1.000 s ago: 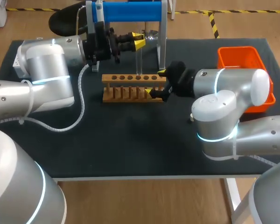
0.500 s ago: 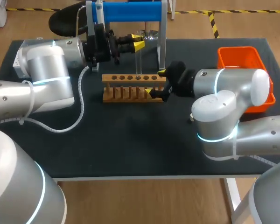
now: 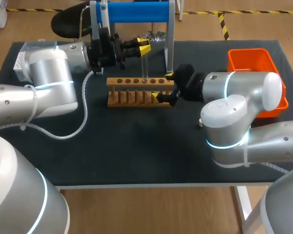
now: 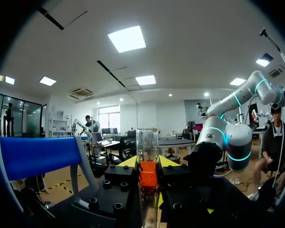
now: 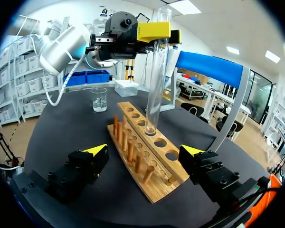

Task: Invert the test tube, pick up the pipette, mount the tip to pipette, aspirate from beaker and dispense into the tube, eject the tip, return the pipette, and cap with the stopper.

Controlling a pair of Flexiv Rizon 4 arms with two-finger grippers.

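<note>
Two hands are at the wooden rack [image 3: 139, 90]. Your left hand [image 3: 142, 45] is clenched on the upper part of the test tube [image 5: 156, 71]. The tube stands upright, mouth up, with its rounded bottom at the third hole from the rack's right end. Your right hand [image 3: 165, 85] is released, its fingers straddling the rack's right end and apart from it on both sides.

You appear to be finishing the inverting step, with the tube the right way up but still being lowered into the rack. The next move probably calls for seating the tube, loosening the left hand straight off the glass without tilting it, then going for the pipette.

The tube is long, slim, clear and smooth, so it is likely slippery. The rack is pale grained wood with a row of round holes and a row of pegs. A small clear beaker [image 5: 99, 99] stands on the matte black counter [image 3: 136, 146], beyond the rack.
</note>
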